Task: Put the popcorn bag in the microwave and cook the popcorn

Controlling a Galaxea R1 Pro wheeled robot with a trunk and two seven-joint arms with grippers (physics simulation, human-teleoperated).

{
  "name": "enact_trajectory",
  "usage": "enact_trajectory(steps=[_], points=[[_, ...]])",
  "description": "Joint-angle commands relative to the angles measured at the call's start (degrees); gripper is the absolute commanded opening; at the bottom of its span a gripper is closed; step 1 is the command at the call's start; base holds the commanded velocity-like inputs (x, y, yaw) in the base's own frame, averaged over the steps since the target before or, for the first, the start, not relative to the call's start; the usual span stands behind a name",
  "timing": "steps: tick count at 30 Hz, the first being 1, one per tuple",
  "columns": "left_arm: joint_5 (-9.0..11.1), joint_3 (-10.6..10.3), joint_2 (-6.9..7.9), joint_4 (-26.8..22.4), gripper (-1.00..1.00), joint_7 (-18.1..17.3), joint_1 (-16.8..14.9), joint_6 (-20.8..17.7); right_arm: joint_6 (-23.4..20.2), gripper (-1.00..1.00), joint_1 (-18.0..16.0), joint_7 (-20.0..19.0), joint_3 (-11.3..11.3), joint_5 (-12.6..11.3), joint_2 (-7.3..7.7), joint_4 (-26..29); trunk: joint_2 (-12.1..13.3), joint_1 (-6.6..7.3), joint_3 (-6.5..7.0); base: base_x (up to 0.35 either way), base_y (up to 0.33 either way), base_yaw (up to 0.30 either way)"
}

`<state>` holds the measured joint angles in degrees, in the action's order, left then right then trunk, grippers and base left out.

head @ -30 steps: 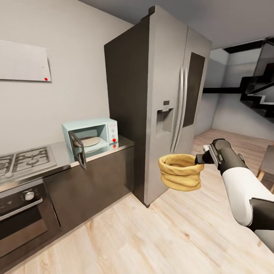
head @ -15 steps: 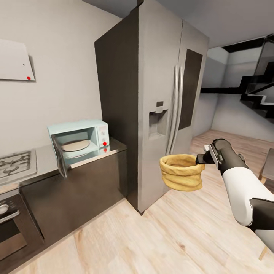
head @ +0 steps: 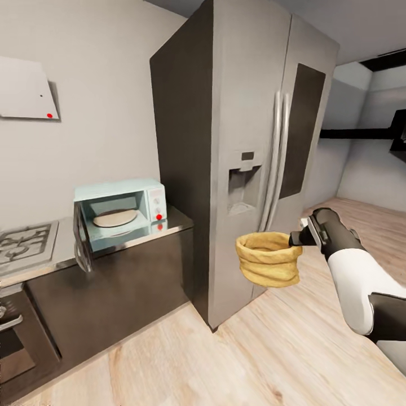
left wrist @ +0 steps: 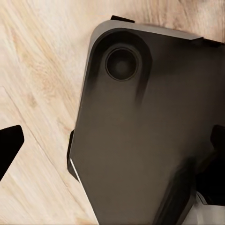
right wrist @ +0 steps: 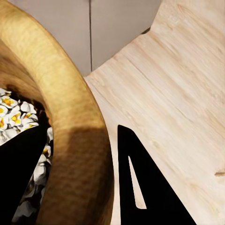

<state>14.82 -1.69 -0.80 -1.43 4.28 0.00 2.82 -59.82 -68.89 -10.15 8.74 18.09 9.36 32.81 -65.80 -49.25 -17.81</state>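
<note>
The mustard-tan popcorn bag (head: 267,260) hangs in the air in front of the tall fridge, above the wood floor. My right gripper (head: 295,239) is shut on its thick rim (right wrist: 75,117), one finger (right wrist: 140,183) outside and one inside. White and yellow popcorn pieces (right wrist: 11,117) lie in the bag. The mint-blue microwave (head: 121,210) stands on the grey countertop (head: 172,221) to the left, its door (head: 82,246) swung open and a round plate inside. My left gripper (left wrist: 112,143) points down over the robot's dark base, open and holding nothing.
A tall grey fridge (head: 254,141) stands between the bag and the counter's end. The steel gas hob (head: 22,242) and dark oven (head: 14,338) are at the far left. Light wood floor (head: 225,361) stretches in front of the cabinets and to the right.
The whole view has shifted as the camera moved: the fridge looms larger and the staircase has slid out at the right. The bag stays held in my right gripper.
</note>
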Motion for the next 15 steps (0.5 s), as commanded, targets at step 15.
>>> enact_trajectory(steps=[15], points=[[0.39,-0.24,-0.08,-0.15,1.0,0.11,0.0,0.18,-0.18,-1.0,-0.02,-1.37,-0.04,-0.04,-0.8,0.36,-0.03,-0.03,-0.06,0.14,-0.109,0.271]])
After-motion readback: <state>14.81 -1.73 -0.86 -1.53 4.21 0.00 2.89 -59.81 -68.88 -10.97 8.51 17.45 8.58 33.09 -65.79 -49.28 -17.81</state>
